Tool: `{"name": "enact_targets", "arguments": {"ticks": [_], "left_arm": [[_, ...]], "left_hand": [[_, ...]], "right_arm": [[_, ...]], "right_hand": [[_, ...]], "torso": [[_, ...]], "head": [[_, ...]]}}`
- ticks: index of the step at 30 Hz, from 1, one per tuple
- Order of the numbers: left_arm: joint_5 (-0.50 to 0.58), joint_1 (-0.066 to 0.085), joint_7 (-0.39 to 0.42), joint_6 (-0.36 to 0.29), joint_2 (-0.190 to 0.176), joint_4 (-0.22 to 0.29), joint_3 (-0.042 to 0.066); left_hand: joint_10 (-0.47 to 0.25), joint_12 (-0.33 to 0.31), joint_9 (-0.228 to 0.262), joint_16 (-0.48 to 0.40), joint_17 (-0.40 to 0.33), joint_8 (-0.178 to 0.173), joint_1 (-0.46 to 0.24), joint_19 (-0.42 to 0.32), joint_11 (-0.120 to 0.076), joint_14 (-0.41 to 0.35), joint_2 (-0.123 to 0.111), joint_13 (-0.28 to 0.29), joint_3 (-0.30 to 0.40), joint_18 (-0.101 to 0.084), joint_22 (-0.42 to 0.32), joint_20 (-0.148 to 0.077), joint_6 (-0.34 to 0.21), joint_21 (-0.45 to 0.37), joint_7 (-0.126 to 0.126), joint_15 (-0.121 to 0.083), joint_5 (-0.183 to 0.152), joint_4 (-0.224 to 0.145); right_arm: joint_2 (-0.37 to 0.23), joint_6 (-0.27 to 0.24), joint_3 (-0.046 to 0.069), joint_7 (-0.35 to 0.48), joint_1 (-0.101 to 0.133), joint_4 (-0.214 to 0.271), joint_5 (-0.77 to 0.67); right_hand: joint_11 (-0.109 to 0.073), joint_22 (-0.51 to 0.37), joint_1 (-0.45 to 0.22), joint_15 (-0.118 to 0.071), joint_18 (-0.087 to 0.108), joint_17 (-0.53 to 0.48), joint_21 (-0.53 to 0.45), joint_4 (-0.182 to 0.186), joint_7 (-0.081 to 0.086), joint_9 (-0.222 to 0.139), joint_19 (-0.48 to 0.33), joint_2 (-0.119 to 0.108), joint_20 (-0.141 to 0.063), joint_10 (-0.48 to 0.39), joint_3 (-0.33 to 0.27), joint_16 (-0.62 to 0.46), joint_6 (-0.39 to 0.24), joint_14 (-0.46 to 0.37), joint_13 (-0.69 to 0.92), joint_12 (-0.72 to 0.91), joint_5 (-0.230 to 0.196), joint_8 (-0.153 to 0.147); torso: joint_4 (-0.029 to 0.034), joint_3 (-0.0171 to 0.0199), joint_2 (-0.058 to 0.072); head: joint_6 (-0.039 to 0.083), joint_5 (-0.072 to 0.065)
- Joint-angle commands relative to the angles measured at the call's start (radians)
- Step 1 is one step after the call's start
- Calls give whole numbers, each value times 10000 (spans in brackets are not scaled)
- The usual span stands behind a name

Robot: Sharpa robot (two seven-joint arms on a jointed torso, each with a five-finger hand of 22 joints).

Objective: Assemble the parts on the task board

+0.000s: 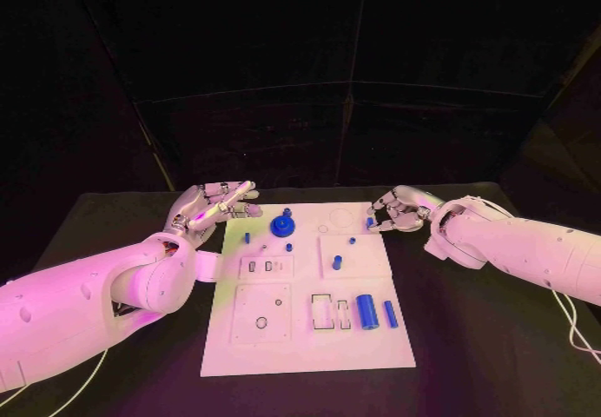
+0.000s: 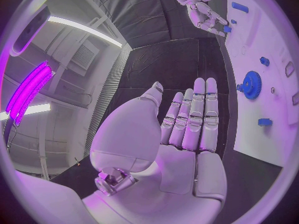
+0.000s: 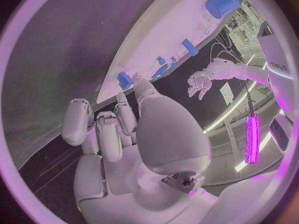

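Note:
The white task board lies mid-table. A blue gear stands near its far edge, with several small blue pegs around it. A thick blue cylinder and a thin blue bar lie at its near right. My left hand hovers over the board's far left corner, its fingers straight and nothing in it; the gear lies off to one side of it. My right hand is at the far right edge, fingers curled. Its thumb tip reaches a small blue part; no grip shows.
Black tabletop surrounds the board on all sides. Rectangular slots and round holes mark the board's near half. A white cable hangs from my right arm at the right side.

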Motion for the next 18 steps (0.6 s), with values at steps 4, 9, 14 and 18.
{"name": "enact_targets", "arguments": {"ticks": [4, 9, 14, 18], "left_arm": [[-76, 11, 49, 95, 12, 2, 8], [-76, 10, 51, 92, 12, -5, 8], [-76, 10, 52, 87, 11, -17, 8], [-78, 10, 51, 81, 14, -36, 8]], "left_hand": [[-48, -43, -11, -69, 8, -39, 88, 15, 30, -15, -3, -12, 2, 30, -10, 9, -26, 7, 9, 44, 36, -83], [-48, -43, -11, -69, 8, -39, 88, 15, 30, -15, -3, -12, 2, 30, -10, 9, -26, 7, 9, 44, 36, -83], [-48, -43, -11, -69, 8, -39, 88, 15, 30, -15, -3, -12, 2, 30, -10, 9, -26, 7, 9, 44, 36, -83], [-48, -43, -11, -69, 8, -39, 88, 15, 30, -15, -3, -12, 2, 30, -10, 9, -26, 7, 9, 44, 36, -83]], "right_arm": [[73, 125, 4, -121, -26, -48, -114], [116, 144, 4, -190, -58, -69, -259], [164, 157, 4, -216, -86, -92, -308], [192, 164, 5, -232, -98, -105, -322]], "right_hand": [[-60, 45, 83, 23, -79, 2281, 69, -99, -45, 22, 1, 217, 1, 48, 0, 53, 221, 977, 58, 55, -82, 127], [-82, 64, 161, 4, -83, 2291, 79, -158, -64, 24, 14, 289, -17, 71, 56, 56, 300, 980, 79, 66, -90, 159], [-89, 74, 181, -3, -85, 2297, 84, -176, -72, 25, 21, 315, -24, 86, 77, 58, 335, 981, 93, 76, -88, 172], [-95, 82, 190, -9, -87, 2303, 88, -188, -78, 26, 27, 333, -30, 97, 91, 60, 366, 983, 103, 82, -87, 185]], "torso": [[15, -4, 1], [10, -1, 0], [3, -2, 0], [7, 4, 1]], "head": [[-20, 0], [-28, 14], [-34, 23], [-33, 22]]}}
